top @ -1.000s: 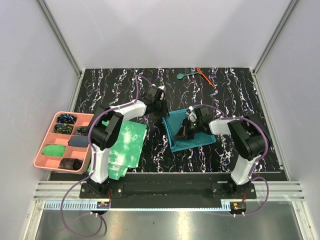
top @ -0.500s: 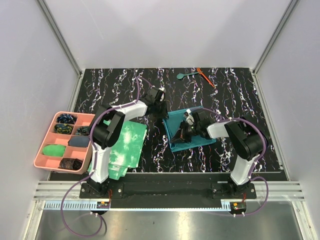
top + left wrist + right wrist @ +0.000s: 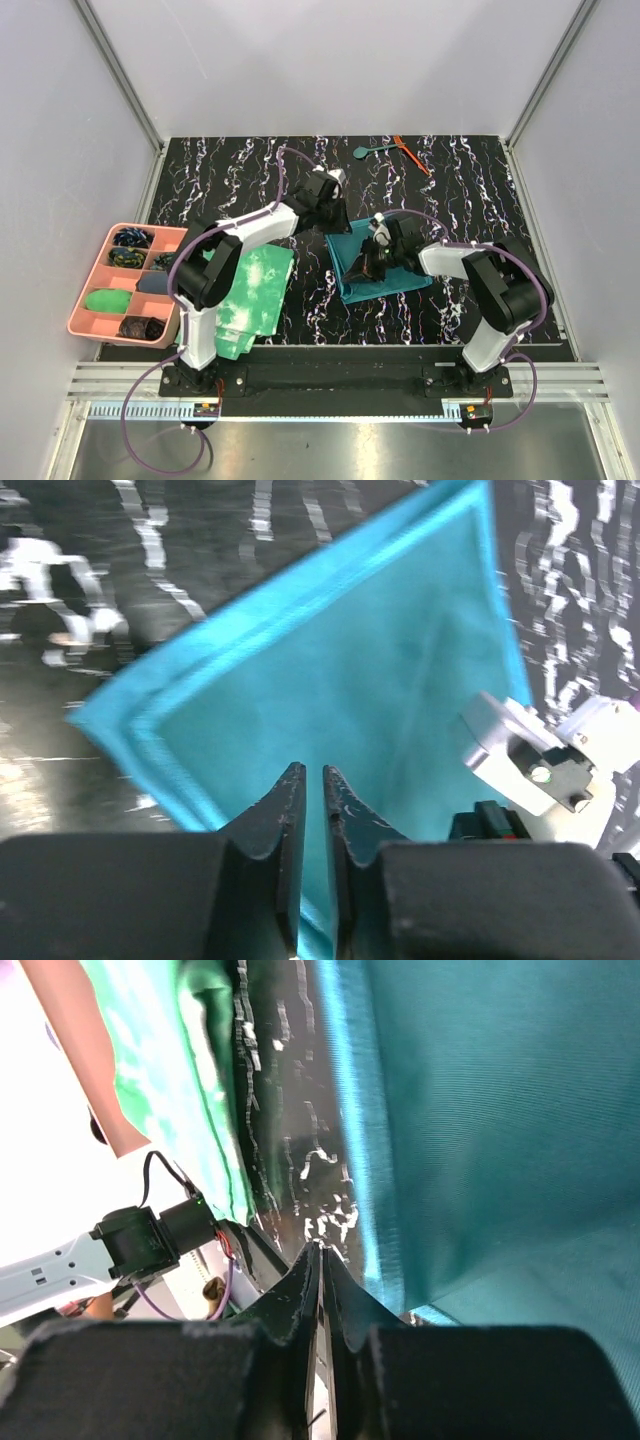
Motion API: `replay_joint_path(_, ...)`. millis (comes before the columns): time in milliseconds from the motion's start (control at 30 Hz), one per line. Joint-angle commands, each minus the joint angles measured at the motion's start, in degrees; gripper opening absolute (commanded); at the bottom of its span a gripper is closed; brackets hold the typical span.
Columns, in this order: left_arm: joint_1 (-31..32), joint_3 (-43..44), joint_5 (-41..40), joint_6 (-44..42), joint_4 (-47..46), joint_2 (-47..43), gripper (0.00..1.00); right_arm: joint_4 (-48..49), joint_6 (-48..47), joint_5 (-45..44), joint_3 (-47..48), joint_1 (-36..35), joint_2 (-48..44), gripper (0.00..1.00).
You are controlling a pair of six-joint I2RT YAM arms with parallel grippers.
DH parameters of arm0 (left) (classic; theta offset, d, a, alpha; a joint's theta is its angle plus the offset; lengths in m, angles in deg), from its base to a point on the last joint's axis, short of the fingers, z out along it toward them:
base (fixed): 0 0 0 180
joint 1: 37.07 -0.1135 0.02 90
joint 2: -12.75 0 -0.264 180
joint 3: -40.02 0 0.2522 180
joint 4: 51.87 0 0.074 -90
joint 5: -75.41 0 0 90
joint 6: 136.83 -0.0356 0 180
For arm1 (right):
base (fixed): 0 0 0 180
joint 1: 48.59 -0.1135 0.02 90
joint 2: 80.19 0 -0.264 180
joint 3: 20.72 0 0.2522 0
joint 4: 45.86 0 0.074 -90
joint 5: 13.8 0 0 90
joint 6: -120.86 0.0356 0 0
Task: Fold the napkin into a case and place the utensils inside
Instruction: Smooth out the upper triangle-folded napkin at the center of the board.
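The napkin (image 3: pixel 400 281) lies flat on the black, white-veined counter (image 3: pixel 470 190), well to the right of the pink tray (image 3: pixel 110 339), with a green-and-white mottled cloth (image 3: pixel 250 295) between the two. It is plain dark teal with no pattern, and it is folded into a broad, slightly skewed four-sided shape rather than a slim pouch. In the left wrist view its surface is smooth and softly matte. Two hemmed borders run side by side along the edges and meet at a sharp corner, so at least two layers are stacked there. The hems catch the light and look paler than the body of the cloth.

The left hand (image 3: pixel 311 773) is at the napkin's far corner on the side nearest the tray. Its fingers are drawn almost together, with only a thin slit between them. A sliver of teal shows low in that slit, but I cannot tell whether cloth is pinched. The right hand (image 3: pixel 318 1252) is at the napkin's edge on the side nearest the tray. Its fingers are pressed tip to tip, with nothing visible between them. In its own view the tips meet over bare counter just beside the napkin's shiny edge.

The teal spoon (image 3: pixel 366 151) and the orange-red stick (image 3: pixel 411 155) lie just beside each other, farther back than the tray and well to its right.
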Motion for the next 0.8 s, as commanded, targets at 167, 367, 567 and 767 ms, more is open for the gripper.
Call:
replay_joint_path(167,0.6,-2.0,2.1,1.6,-3.2,1.6,0.07,-11.4,-5.2,-7.3,3.6,-3.9,-5.0,0.07)
replay_joint_path(367,0.6,-2.7,2.0,1.5,-3.5,3.9,0.06,-13.3,-6.2,-10.5,3.2,-5.4,-4.2,0.06)
replay_joint_path(567,-0.1,-4.0,1.5,1.3,-4.0,5.4,0.06,-11.9,-5.7,-12.0,0.6,-6.5,-3.5,0.05)
replay_joint_path(767,-1.3,-2.9,1.3,0.4,-3.7,6.8,0.06,-9.2,-4.8,-11.9,-1.3,-6.9,-2.0,0.04)
